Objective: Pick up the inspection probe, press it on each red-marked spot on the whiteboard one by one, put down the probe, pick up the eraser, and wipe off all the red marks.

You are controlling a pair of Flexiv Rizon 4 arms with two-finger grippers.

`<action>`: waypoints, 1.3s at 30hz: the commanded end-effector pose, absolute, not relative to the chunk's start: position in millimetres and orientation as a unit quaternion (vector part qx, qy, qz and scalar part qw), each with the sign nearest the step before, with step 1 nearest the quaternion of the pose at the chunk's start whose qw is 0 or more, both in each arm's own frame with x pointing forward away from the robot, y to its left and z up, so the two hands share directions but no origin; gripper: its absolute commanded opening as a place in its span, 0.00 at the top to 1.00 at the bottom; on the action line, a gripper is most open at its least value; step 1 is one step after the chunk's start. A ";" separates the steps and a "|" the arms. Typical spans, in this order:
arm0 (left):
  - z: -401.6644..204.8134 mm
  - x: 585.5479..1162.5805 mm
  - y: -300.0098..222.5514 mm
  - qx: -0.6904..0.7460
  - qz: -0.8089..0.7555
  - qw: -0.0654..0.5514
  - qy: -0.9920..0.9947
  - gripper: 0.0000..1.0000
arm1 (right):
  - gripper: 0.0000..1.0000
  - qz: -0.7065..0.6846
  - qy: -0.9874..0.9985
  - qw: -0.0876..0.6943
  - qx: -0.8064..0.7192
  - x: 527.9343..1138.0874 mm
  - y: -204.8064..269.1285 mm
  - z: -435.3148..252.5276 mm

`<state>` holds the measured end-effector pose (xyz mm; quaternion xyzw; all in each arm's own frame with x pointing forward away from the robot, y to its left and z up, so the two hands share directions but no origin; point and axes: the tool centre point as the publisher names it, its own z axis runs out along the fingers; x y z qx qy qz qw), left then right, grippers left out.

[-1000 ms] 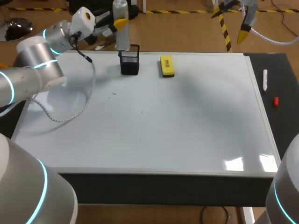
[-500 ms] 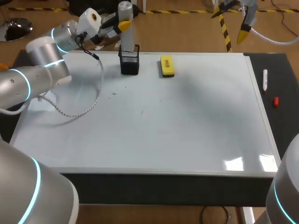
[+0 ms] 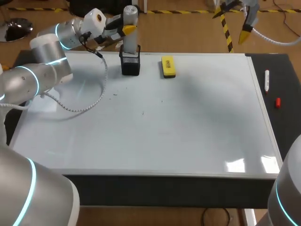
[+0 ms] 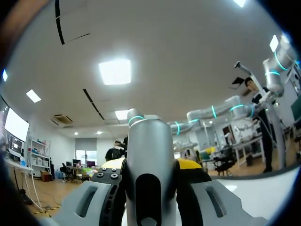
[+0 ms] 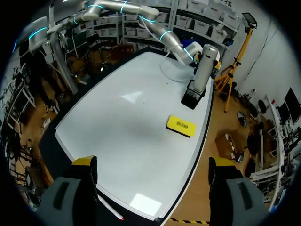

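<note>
The grey cylindrical inspection probe (image 3: pixel 130 13) stands upright, its lower end at the mouth of the black mesh holder (image 3: pixel 130 65) at the whiteboard's (image 3: pixel 188 127) far edge. My left gripper (image 3: pixel 127 29) is shut on the probe's upper part; in the left wrist view the probe (image 4: pixel 149 146) fills the gap between the yellow tips. The yellow eraser (image 3: pixel 168 66) lies flat just right of the holder. My right gripper (image 3: pixel 246 29) hangs open beyond the far right corner, nothing in it. I see only a few tiny dark specks on the board, no red marks.
A white marker (image 3: pixel 266 80) and a small red cap (image 3: pixel 277 102) lie on the dark strip right of the board. A white cable (image 3: pixel 89 101) from my left arm loops over the board's left part. From the right gripper (image 5: pixel 153 165), eraser (image 5: pixel 181 125) and holder (image 5: pixel 191 96) lie ahead.
My left arm has swung to the right with the probe, bringing it from just left of the holder to right over it. The right arm has kept still.
</note>
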<state>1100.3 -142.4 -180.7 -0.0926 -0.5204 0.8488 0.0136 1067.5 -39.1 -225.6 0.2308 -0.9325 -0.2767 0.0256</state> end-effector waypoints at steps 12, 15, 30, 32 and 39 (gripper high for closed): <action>-202.9 1101.0 -142.4 -0.093 0.830 0.017 -0.550 1.00 | 0.00 -0.274 -0.933 0.026 0.232 1067.5 -39.7 -224.6; -208.0 1100.7 -142.3 -0.090 0.825 0.017 -0.557 1.00 | 0.00 -0.274 -0.933 0.026 0.232 1067.5 -39.7 -224.6; -235.0 1099.2 -144.0 -0.079 0.819 0.022 -0.568 1.00 | 0.00 -0.274 -0.933 0.026 0.232 1067.5 -39.7 -224.6; -237.3 1099.1 -144.8 -0.082 0.818 0.024 -0.569 1.00 | 0.00 -0.274 -0.933 0.026 0.232 1067.5 -39.7 -224.6; -246.6 1099.9 -146.7 -0.078 0.815 0.028 -0.574 1.00 | 0.00 -0.274 -0.933 0.026 0.232 1067.5 -39.7 -224.6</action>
